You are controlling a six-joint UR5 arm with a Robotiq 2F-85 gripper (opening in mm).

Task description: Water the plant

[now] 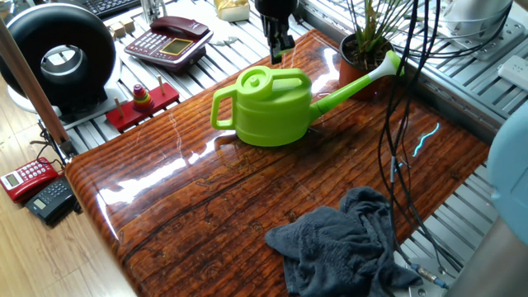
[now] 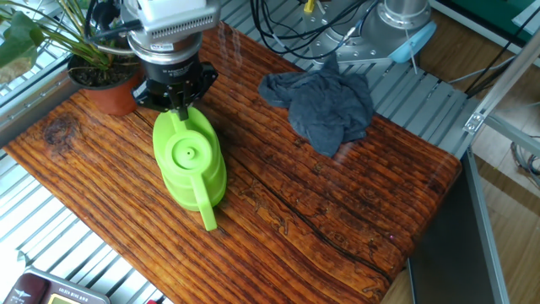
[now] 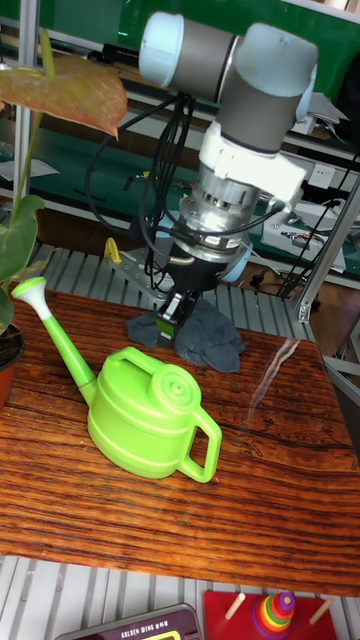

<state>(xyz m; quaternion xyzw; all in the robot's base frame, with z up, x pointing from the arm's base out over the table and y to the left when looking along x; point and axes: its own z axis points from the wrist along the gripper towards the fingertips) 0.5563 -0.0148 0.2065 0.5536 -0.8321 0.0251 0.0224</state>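
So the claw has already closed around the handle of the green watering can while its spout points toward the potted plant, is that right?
Not quite. The claw has not gripped the handle; the tall fixed view shows it hanging above the green watering can, apart from it. The can stands on the table, and its spout does point toward the potted plant.

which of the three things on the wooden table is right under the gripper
The green watering can; the gripper hangs just above it, while the potted plant and grey cloth sit apart.

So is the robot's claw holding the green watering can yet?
Gripper: holding nothing; it hangs above the lime-green plastic watering can. Whether its fingers are open or shut cannot be told.
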